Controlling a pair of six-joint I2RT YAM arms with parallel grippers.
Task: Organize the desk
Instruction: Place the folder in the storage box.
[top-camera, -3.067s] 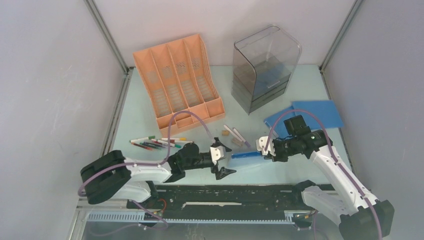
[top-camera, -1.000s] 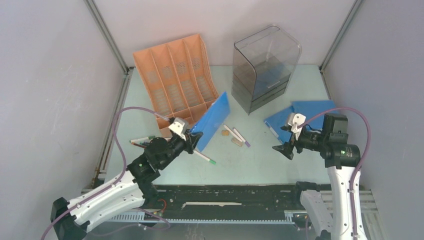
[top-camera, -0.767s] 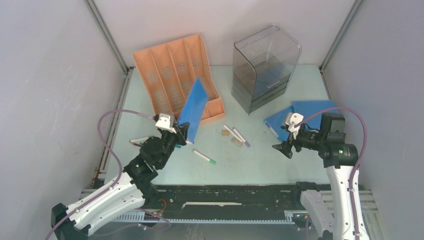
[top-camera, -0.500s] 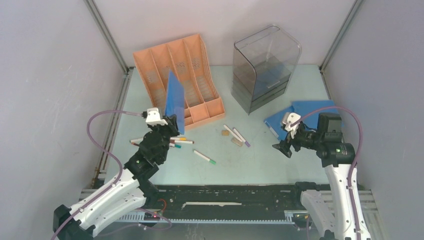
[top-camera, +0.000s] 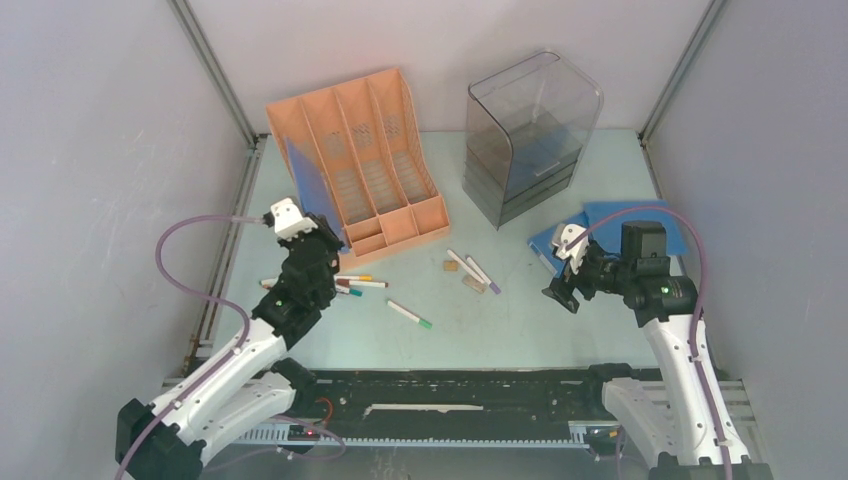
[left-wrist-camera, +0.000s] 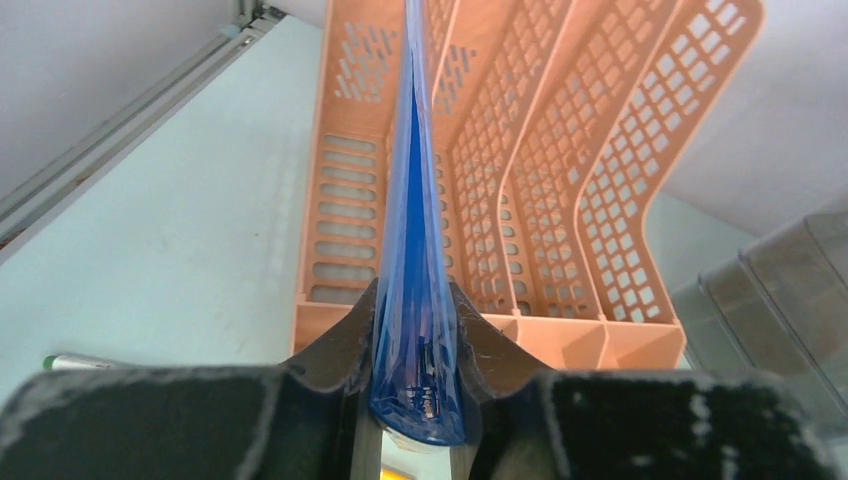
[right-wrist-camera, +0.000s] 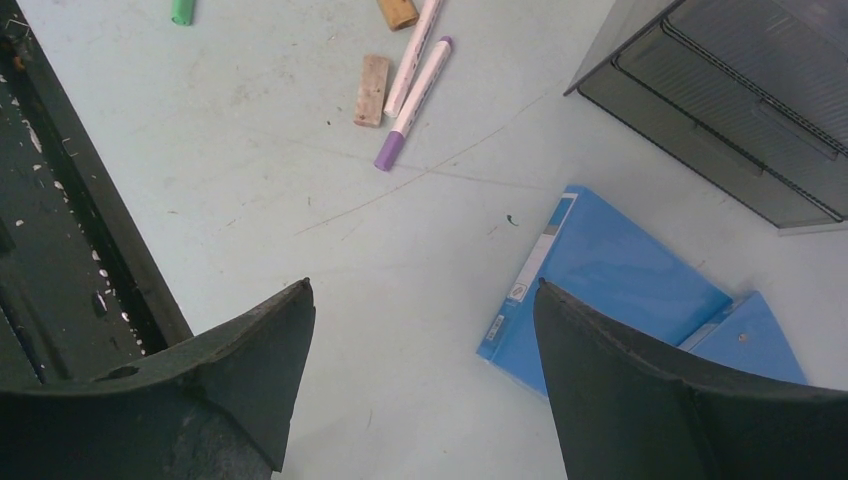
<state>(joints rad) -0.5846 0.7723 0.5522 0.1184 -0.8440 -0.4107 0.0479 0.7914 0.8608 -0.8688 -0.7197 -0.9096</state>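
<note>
Left claw (left-wrist-camera: 415, 300) pinches a thin, glossy blue folder (left-wrist-camera: 412, 180); right claw (right-wrist-camera: 422, 290) stands spread.

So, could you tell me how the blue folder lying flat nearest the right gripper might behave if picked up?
Probably light and fairly stiff: the similar held folder in the left gripper stands on edge without sagging. Flush against the desk, the flat folder may slide rather than lift.

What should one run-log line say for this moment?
left hand: shut on blue folder, edge-up at orange rack | right hand: open, empty, above desk
</note>
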